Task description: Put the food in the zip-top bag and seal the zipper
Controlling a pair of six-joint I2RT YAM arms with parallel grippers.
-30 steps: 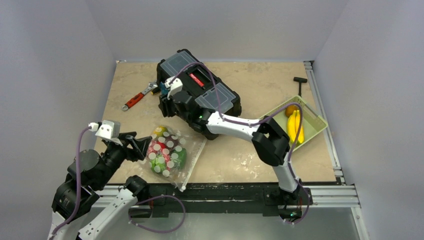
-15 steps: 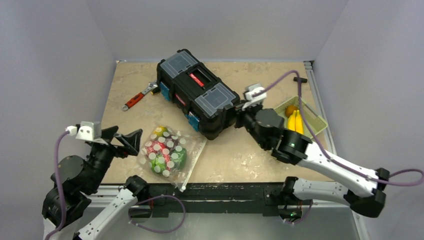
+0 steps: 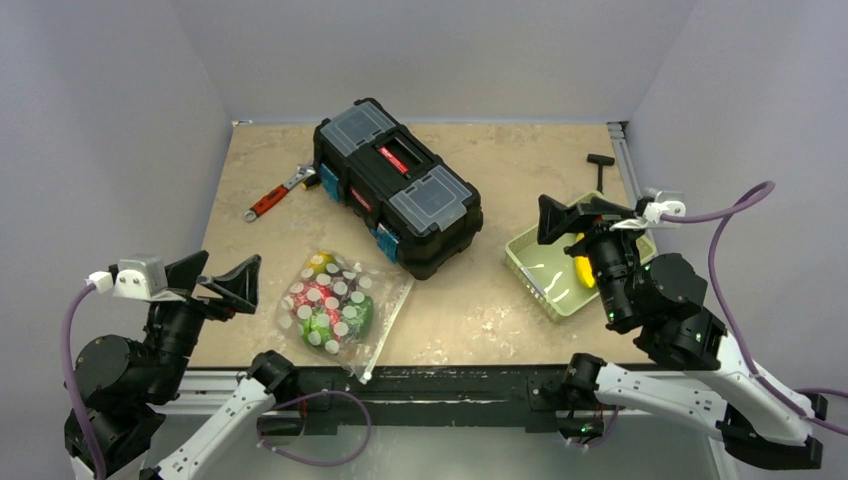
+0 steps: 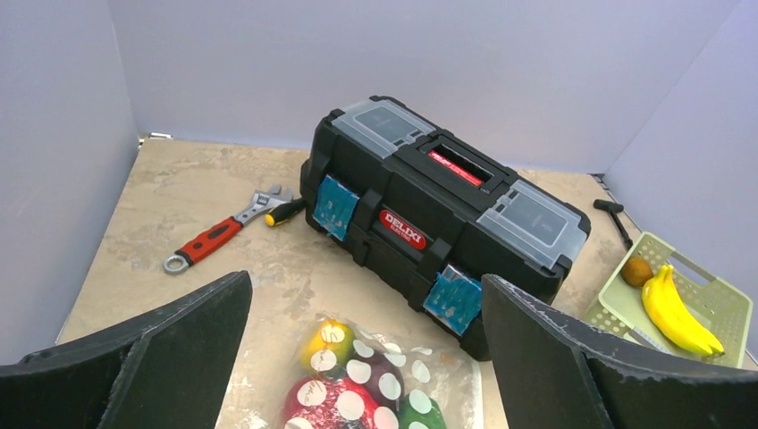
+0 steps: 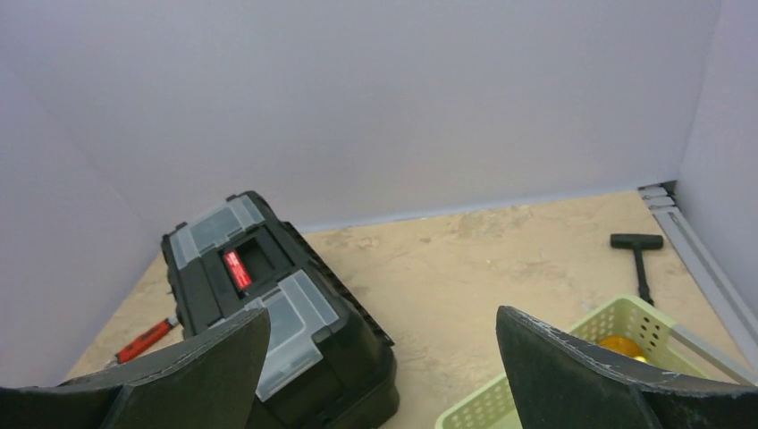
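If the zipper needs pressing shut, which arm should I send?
Left. The left gripper, open, is held high above the table, to the left of the zip-top bag, which shows at the bottom of its wrist view. The right gripper, also open, hangs by the pale green basket, far from the bag.

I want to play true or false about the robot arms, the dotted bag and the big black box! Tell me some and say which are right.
1. The toy food is inside the dotted bag. True.
2. Both grippers are holding something. False: the left gripper and the right gripper are wide open and hold nothing.
3. The bananas lie in the green basket. True.
4. The wrench lies on top of the toolbox. False: it lies on the table beside the toolbox.
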